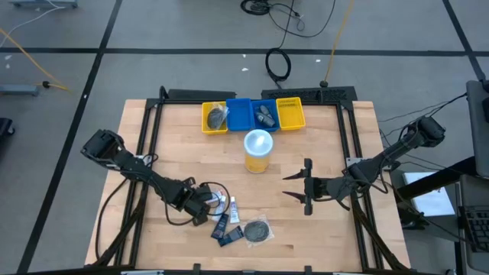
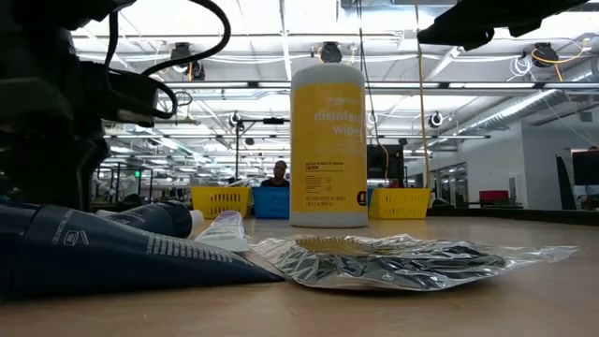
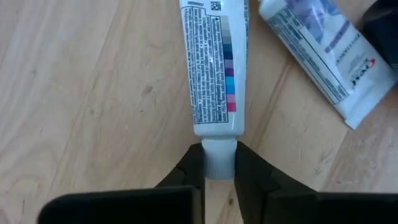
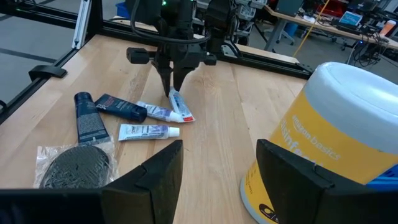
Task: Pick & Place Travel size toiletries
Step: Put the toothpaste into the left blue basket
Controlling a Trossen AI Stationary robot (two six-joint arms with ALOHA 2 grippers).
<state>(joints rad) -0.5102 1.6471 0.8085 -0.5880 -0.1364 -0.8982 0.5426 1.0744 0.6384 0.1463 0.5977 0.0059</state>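
Observation:
Several travel size toiletries lie on the wooden table near its front edge. They are white tubes (image 4: 144, 131), dark tubes (image 4: 90, 118) and a round dark packet in clear wrap (image 4: 78, 165). My left gripper (image 4: 176, 79) points down over one white tube (image 3: 214, 62) and is shut on its cap end. My right gripper (image 4: 219, 158) hovers open to the table's right, beside the yellow canister (image 1: 258, 150), with nothing between its fingers. My left gripper pinches the white tube's grey-white cap (image 3: 217, 163) between its two fingers (image 3: 252, 177), one on each side of the cap. The fingers come from above, pointing down. The tube lies flat on the table, stretching away from the fingers.
A second white tube (image 3: 323, 50) lies close beside the held one. Yellow and blue bins (image 1: 252, 114) stand in a row at the far edge, some holding dark items. The tall yellow canister (image 4: 329, 143) stands mid-table. Bare wood lies to the left of the toiletries.

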